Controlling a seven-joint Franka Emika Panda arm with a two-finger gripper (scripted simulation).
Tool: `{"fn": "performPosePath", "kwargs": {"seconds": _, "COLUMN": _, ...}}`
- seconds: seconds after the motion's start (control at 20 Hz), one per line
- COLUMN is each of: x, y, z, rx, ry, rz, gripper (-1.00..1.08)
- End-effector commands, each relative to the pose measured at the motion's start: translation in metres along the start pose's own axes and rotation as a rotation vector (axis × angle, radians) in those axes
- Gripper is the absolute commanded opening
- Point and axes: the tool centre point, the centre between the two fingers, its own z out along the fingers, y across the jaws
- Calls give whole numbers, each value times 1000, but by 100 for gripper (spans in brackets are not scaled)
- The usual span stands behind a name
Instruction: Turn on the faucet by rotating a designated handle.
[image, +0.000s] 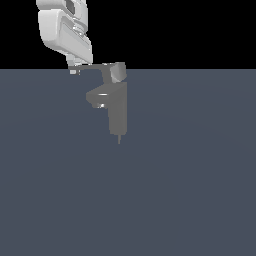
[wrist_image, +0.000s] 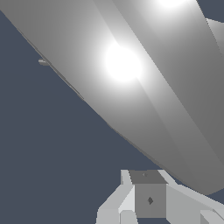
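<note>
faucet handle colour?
Plain gray, metallic sheen, no pattern. The handle on the faucet shows best in the exterior view; the wrist view has some glare.

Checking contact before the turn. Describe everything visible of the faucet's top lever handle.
The thin flat gray metallic lever handle juts out roughly level from the boxy gray cap atop the faucet's tall upright column, pointing toward the exterior view's left. It narrows toward its tip, which sits at the white gripper; actual contact can't be confirmed. In the wrist view it fills the frame as a broad glossy gray blade with bright highlights.
</note>
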Motion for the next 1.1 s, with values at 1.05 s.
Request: {"fn": "performPosePath", "kwargs": {"seconds": 1.05, "x": 45, "y": 53, "z": -2, "rx": -2, "ry": -2, "rz": -1, "gripper": -100}}
